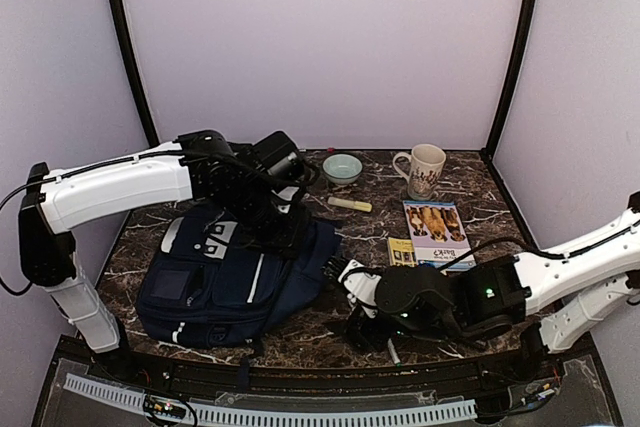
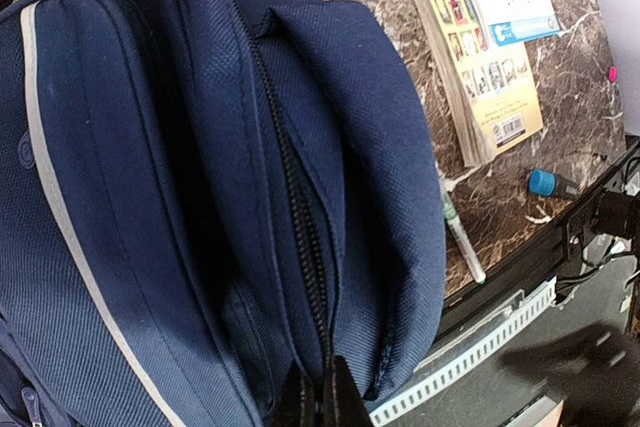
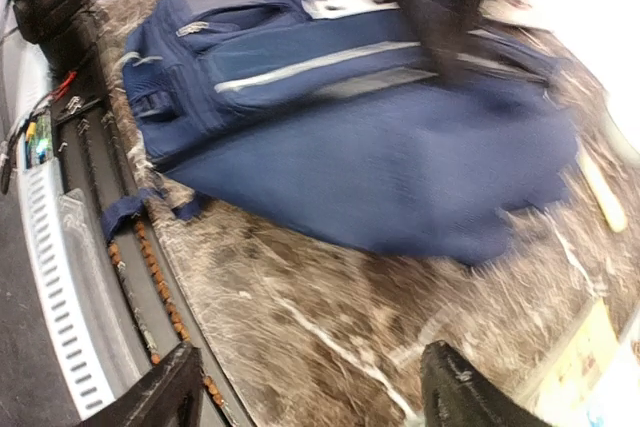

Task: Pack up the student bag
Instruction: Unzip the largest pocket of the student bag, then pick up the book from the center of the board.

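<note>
The student bag (image 1: 230, 282), navy with thin pale stripes, lies flat on the marble table. My left gripper (image 1: 290, 230) is at the bag's upper right edge. In the left wrist view its fingers (image 2: 320, 402) are shut on the bag (image 2: 250, 197) at the near end of the black zipper (image 2: 300, 217). My right gripper (image 1: 345, 279) is well above the table just right of the bag. In the right wrist view it (image 3: 310, 387) is open and empty above bare marble, with the bag (image 3: 380, 147) ahead of it. That view is blurred.
A dog-picture book (image 1: 437, 232) and a small yellow book (image 1: 401, 251) lie right of the bag. A bowl (image 1: 342, 168), a mug (image 1: 424, 169) and a yellow marker (image 1: 350, 204) sit at the back. A pen (image 2: 462, 237) lies near the front edge.
</note>
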You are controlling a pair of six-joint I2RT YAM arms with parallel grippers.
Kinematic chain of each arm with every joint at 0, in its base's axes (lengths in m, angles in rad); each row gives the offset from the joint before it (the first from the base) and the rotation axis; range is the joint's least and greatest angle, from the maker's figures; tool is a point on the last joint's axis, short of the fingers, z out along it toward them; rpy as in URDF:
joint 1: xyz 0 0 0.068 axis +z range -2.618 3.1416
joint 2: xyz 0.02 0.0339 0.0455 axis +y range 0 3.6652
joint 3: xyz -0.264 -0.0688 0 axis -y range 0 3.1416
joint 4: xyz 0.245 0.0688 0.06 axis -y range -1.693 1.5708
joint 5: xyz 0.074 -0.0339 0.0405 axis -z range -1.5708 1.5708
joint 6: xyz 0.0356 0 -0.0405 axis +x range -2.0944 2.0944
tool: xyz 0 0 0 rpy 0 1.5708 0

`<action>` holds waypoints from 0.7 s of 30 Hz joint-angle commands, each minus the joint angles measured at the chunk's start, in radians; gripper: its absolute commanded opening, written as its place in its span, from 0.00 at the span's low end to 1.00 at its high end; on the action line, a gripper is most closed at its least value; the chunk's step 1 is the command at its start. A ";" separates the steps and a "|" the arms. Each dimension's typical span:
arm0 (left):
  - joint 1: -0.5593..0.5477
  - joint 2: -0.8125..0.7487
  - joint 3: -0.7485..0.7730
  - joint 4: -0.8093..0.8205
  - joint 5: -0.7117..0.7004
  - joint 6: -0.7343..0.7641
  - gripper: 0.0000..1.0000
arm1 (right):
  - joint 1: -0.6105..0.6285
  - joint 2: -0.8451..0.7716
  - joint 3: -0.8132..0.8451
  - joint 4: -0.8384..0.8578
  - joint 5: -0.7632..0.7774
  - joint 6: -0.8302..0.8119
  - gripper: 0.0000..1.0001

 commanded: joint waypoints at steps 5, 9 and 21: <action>-0.036 -0.038 -0.077 -0.088 -0.056 -0.004 0.00 | -0.181 -0.185 -0.002 -0.230 0.128 0.230 0.86; -0.053 -0.034 -0.087 -0.074 -0.064 -0.007 0.03 | -0.360 -0.214 0.040 -0.386 0.045 0.299 0.87; -0.072 -0.025 -0.068 0.010 -0.034 -0.014 0.48 | -0.707 -0.295 -0.005 -0.523 -0.194 0.454 0.85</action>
